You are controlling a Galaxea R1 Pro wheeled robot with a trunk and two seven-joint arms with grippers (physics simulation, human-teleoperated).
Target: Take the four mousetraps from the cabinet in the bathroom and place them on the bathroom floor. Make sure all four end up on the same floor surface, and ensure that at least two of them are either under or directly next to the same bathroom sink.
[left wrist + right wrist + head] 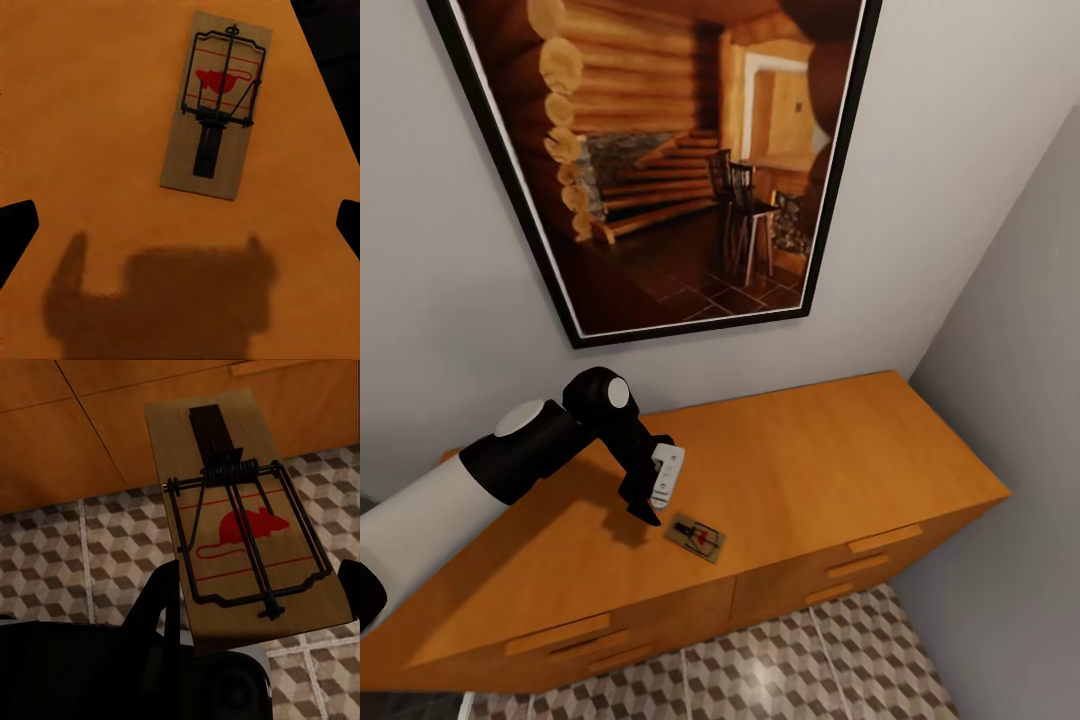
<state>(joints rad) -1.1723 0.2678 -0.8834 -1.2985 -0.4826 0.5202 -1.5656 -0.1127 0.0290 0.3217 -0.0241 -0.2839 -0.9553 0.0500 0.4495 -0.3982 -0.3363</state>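
Note:
One mousetrap [695, 537] lies flat on the orange-brown cabinet [830, 450] top, near its front edge. My left gripper [648, 510] hangs just above the top, a short way from that trap. In the left wrist view the same mousetrap [216, 105] lies ahead of my left gripper [180, 225], whose fingertips [16, 229] stand wide apart, open and holding nothing. My right gripper [259, 600] is shut on a second mousetrap [232, 510], held level above the bathroom floor [60, 562] in front of the cabinet's drawers [75, 442].
A large framed picture [660, 160] of a log cabin hangs on the wall above the cabinet. A grey side wall [1020, 400] closes in at the cabinet's right end. Cube-patterned floor tiles [810, 660] run along the cabinet's front.

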